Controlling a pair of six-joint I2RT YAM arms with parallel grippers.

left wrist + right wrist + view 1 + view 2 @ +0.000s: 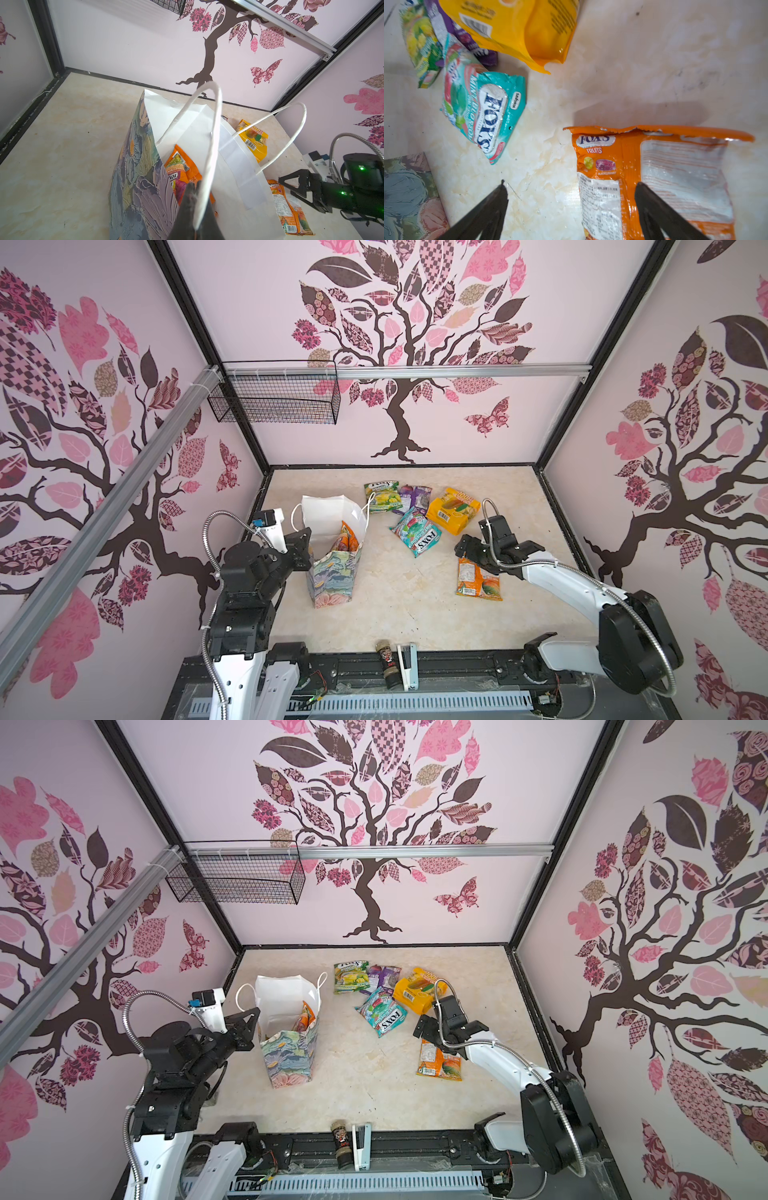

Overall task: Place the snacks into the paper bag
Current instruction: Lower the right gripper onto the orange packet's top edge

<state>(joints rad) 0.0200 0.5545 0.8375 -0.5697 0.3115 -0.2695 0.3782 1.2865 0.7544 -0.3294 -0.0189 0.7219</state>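
The paper bag (332, 576) (286, 1060) stands upright on the left, with an orange packet (347, 539) (180, 172) showing inside it. My left gripper (306, 536) (194, 185) is shut on the bag's white cord handle (209, 145) at the near rim. Five snacks lie on the table: green-yellow (382, 497), purple (415, 497), yellow (451, 510) (519, 27), teal (417, 533) (483, 108) and orange (478, 583) (675, 176). My right gripper (465, 549) (570, 184) hangs open over the orange packet's far end, straddling its left edge, nothing held.
A dark spice jar (386, 664) and a white stapler (407, 666) lie at the table's front edge. A black wire basket (276, 393) hangs on the back wall, high on the left. Walls close in the table on three sides.
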